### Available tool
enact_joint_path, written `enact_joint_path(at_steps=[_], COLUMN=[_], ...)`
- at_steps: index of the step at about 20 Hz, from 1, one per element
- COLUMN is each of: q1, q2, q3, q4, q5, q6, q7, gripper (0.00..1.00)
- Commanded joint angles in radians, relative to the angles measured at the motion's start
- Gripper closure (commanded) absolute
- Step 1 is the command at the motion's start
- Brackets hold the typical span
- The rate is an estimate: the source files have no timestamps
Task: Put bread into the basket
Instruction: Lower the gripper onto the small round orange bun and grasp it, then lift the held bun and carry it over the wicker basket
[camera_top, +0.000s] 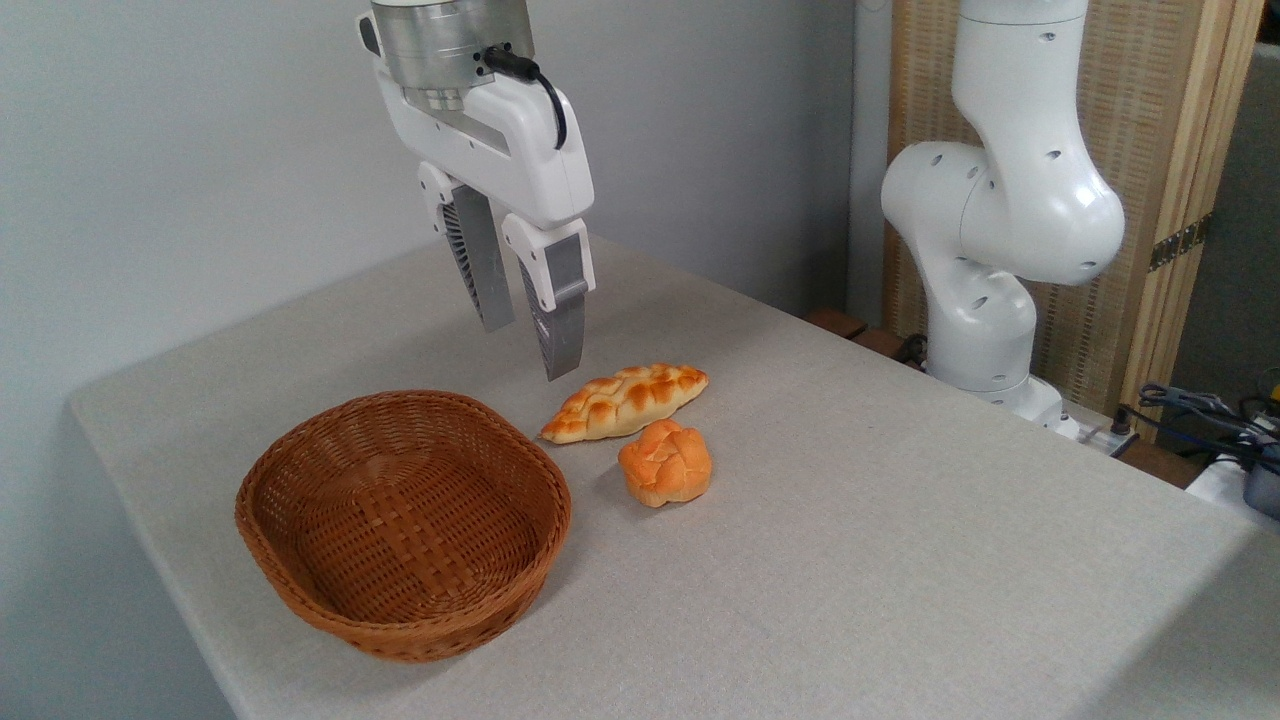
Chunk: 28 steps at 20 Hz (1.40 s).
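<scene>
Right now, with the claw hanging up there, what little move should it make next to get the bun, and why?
Probably shift right and toward the camera until above the round bun. The gripper hangs empty over the table, fingers fully apart, nearer the braided loaf. The basket holds nothing.

No readable text, label or number anywhere

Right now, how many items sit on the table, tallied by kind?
Round knotted bun: 1
Braided loaf: 1
Wicker basket, empty: 1
Total: 3, all on the table; the gripper hangs empty above.
</scene>
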Motion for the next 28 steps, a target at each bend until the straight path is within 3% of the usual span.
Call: enact_joint_path(at_steps=[1,9,11,16,26,27,28], q1=[-0.004,-0.010,-0.010,-0.009,-0.016,-0.016,-0.016], q2=[-0.012,-0.015,-0.061,-0.221,-0.224,-0.216,-0.215], q3=[0.011,0.011,0.008,0.008,-0.047,-0.047,-0.047], q4=[-0.013,-0.032,-0.108,-0.395,-0.724,-0.737,-0.737], q5=[-0.007,-0.007,-0.007,-0.007,-0.004,0.005,0.005], q6=[0.018,0.018,0.030,0.181,0.423,0.425,0.423], q7=[0.008,0.008,0.006,0.009,0.012,0.012,0.015], gripper=[0.00,0.00,0.00,0.00,0.00,0.04,0.19])
